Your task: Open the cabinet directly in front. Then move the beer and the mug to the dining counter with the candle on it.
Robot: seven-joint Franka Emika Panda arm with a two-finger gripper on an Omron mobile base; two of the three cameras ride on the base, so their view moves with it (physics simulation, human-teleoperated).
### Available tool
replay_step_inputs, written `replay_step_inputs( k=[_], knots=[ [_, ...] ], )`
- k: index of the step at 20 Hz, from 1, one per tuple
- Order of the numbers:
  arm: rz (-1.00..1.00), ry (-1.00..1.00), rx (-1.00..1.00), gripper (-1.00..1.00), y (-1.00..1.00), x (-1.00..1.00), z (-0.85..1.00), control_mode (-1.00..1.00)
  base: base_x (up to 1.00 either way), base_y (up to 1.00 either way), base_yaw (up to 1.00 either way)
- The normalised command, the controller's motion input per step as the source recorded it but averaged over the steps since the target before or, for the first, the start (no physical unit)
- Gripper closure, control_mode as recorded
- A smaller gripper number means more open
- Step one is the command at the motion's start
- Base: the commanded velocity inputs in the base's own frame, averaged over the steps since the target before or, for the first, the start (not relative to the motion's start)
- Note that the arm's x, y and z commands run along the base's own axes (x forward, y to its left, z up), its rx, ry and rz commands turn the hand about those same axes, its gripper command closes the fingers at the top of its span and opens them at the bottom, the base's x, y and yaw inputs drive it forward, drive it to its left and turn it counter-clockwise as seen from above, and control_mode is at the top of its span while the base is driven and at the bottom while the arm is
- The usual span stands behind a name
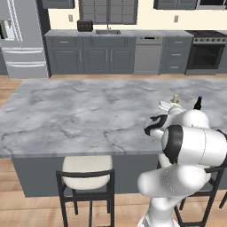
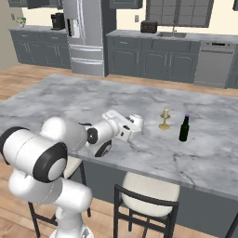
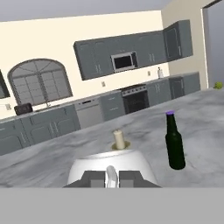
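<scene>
My gripper (image 3: 111,177) is shut on the handle of the white mug (image 3: 109,162), low over the dining counter (image 2: 83,100). From the right base view, the gripper (image 2: 130,127) and mug (image 2: 136,121) sit left of the candle (image 2: 165,118). The candle (image 3: 119,140) stands just behind the mug. The dark beer (image 3: 175,144) with its purple cap stands upright on the marble to the right. The beer (image 2: 184,128) is free of the gripper. In the left base view, the mug (image 1: 166,105), candle (image 1: 175,98) and beer (image 1: 197,103) peek over the arm. I cannot tell the cabinet among the far wall cabinets.
Stools with cream seats (image 1: 86,170) (image 2: 148,188) stand at the counter's near edge. Across the floor run base cabinets with a sink (image 1: 107,32), a dishwasher (image 1: 148,55), an oven (image 1: 206,53) and a fridge (image 2: 83,37). Wide bare marble lies left of the arm.
</scene>
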Motion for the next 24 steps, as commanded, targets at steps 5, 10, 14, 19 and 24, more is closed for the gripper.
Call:
replay_step_inputs(
  k=[5, 10, 14, 19, 24],
  knots=[
    [0.0, -0.05, 0.0, 1.0, 0.0, 0.0, -0.02, -1.0, 0.0, 0.0, 0.0],
    [0.0, -0.07, 0.0, 1.0, 0.0, 0.0, -0.08, -1.0, 0.0, 0.0, 0.0],
    [0.0, -0.14, -0.02, 1.0, 0.0, 0.0, -0.4, -1.0, 0.0, 0.0, 0.0],
    [0.0, -0.02, -0.11, 1.0, 0.0, -0.02, -0.58, -1.0, 0.0, 0.0, 0.0],
    [0.0, 0.0, -0.06, 1.0, 0.0, 0.0, -0.24, -1.0, 0.0, 0.0, 0.0]
  ],
)
